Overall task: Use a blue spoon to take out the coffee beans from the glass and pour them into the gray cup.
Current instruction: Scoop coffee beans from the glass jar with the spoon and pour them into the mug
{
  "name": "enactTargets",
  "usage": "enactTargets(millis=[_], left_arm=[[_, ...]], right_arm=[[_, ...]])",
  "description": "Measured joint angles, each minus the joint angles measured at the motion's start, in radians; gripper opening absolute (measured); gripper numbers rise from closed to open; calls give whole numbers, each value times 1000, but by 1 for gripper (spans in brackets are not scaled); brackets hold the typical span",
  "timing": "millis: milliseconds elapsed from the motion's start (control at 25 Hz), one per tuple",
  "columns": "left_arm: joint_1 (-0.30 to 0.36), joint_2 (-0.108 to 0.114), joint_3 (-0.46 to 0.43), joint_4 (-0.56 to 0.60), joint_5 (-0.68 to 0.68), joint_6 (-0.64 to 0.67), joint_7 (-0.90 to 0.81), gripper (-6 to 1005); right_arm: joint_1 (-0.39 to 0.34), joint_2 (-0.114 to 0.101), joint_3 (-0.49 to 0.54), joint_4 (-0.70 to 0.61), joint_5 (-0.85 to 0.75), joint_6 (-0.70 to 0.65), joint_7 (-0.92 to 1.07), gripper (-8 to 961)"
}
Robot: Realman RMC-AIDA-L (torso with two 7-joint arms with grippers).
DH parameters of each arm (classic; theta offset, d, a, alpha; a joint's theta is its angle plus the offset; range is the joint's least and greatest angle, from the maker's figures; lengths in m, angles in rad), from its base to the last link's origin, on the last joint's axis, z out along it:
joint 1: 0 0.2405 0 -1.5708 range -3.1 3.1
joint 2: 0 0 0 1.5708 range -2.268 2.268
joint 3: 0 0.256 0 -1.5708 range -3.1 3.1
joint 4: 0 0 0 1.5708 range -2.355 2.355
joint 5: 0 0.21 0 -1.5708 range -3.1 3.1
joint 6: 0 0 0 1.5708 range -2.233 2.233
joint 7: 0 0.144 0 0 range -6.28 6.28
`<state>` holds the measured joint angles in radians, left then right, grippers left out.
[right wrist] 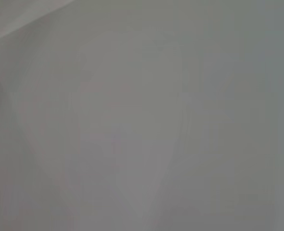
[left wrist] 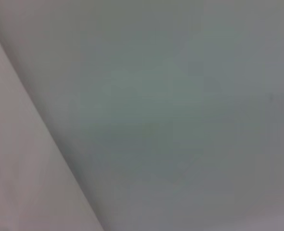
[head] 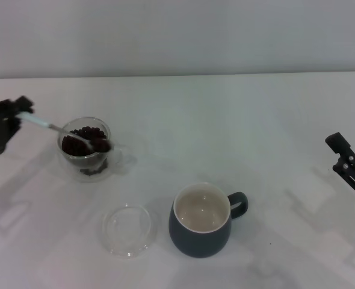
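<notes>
The left gripper (head: 12,117), half cut off at the frame edge, grips the spoon (head: 60,130) by its handle; its bowl, heaped with beans over the glass's right rim, is hard to make out. The cup (head: 201,220) stands near a dish (head: 128,229). The right gripper (head: 349,165) sits at the far edge, its finger state unclear.

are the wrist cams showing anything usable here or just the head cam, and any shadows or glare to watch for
Head view: usable; soft, even light, with faint shadows beside the glass and gray cup, and a slight sheen on the clear glass dish. It shows the left gripper holding the blue spoon over the coffee beans, and the right gripper parked at the table's right edge. Left and right wrist views: featureless gray blur, nothing identifiable.
</notes>
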<state>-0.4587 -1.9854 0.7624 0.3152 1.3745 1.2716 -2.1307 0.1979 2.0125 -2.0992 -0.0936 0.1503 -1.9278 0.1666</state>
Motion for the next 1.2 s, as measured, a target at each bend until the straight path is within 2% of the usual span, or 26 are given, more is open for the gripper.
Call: enactTargets(millis=[560, 960, 1200], left_arm=[[-153, -49, 3, 3, 159, -15, 14, 137], [-220, -77, 14, 2, 230, -17, 10, 137], [-259, -80, 87, 5, 244, -17, 30, 137]], right_arm=[[-11, -2, 3, 10, 7, -1, -1, 785], [-19, -2, 2, 11, 5, -7, -1, 785], [-25, -2, -1, 12, 2, -7, 1, 785]])
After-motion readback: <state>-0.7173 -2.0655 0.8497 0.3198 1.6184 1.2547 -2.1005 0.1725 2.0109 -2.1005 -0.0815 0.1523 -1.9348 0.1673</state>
